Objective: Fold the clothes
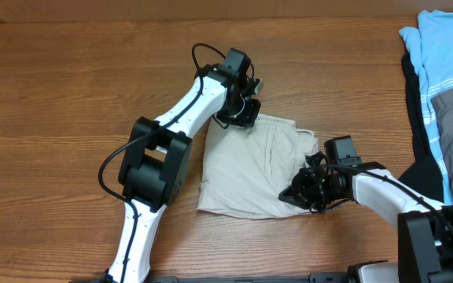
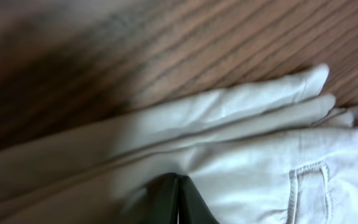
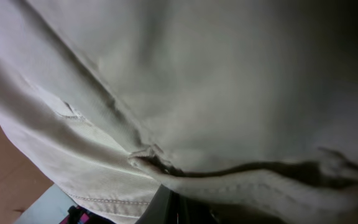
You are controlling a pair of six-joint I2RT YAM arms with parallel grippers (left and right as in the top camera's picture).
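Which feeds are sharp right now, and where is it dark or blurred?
Overhead: sharp, evenly lit, shorts clear on the table. Left wrist: soft focus, table at upper left in dark shadow. Right wrist: shorts nearly fill the frame, right side dim, stitching at lower left readable.

Shorts (image 1: 246, 169) mid table (image 1: 53, 79); L pincer (image 1: 246, 114) behind, R pincer (image 1: 309, 189) right; pile (image 1: 447, 94) far right.

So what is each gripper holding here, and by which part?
Both are shut, but only one on the beige shorts: the left gripper holds nothing, just over the far edge, and the right gripper grips the edge at the near right corner.
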